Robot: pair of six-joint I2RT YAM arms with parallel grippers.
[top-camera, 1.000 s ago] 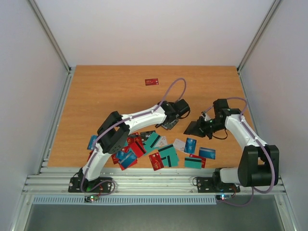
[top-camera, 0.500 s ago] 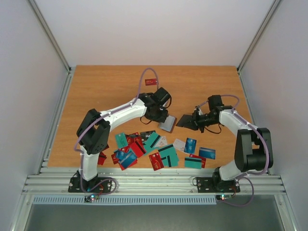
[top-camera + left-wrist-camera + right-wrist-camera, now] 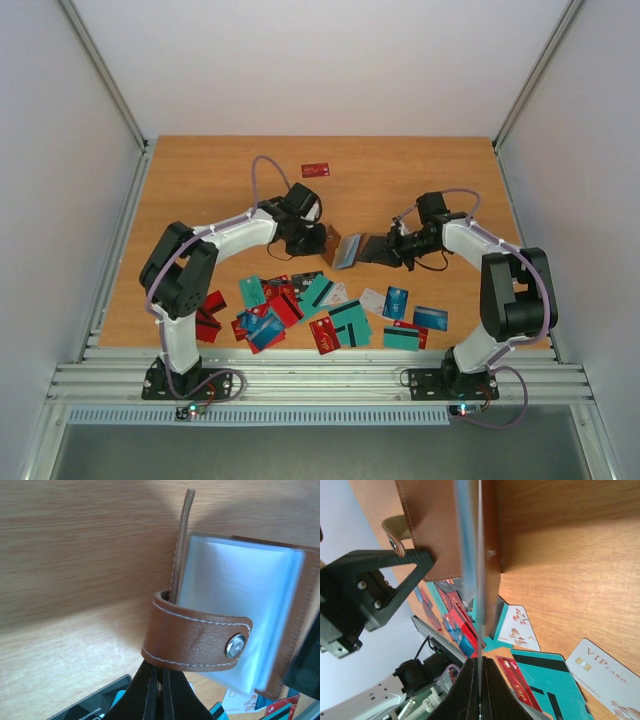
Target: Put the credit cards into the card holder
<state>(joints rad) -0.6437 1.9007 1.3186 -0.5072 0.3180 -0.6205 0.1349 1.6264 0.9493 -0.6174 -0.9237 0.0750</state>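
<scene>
Two grippers share one object: the card holder (image 3: 350,250) is spread open between them over the middle of the table (image 3: 200,190). Whether it touches the wood we cannot tell. From above we see the left gripper (image 3: 320,240) at its left end and the right gripper (image 3: 388,248) at its right end, the two pointing toward each other.

At the left wrist, the left gripper (image 3: 159,672) has its fingers pressed together on the lower edge of a thin brown leaf of the holder that stands upright, edge-on to the camera. At the right wrist, the right gripper (image 3: 479,667) is likewise pinched tight on a thin leaf seen edge-on. We cannot say if that leaf is leather or plastic.

We find the holder to be tan leather with pale stitching. A strap (image 3: 197,637) loops round the upright leaf and carries a silver snap (image 3: 235,645). Beside it lies a glossy, greyish clear sleeve (image 3: 240,590).

The credit cards (image 3: 320,310) lie in a loose, overlapping heap nearer the arm bases than the holder, in teal, red, blue and white. One red card (image 3: 315,170) lies alone toward the far edge.
</scene>
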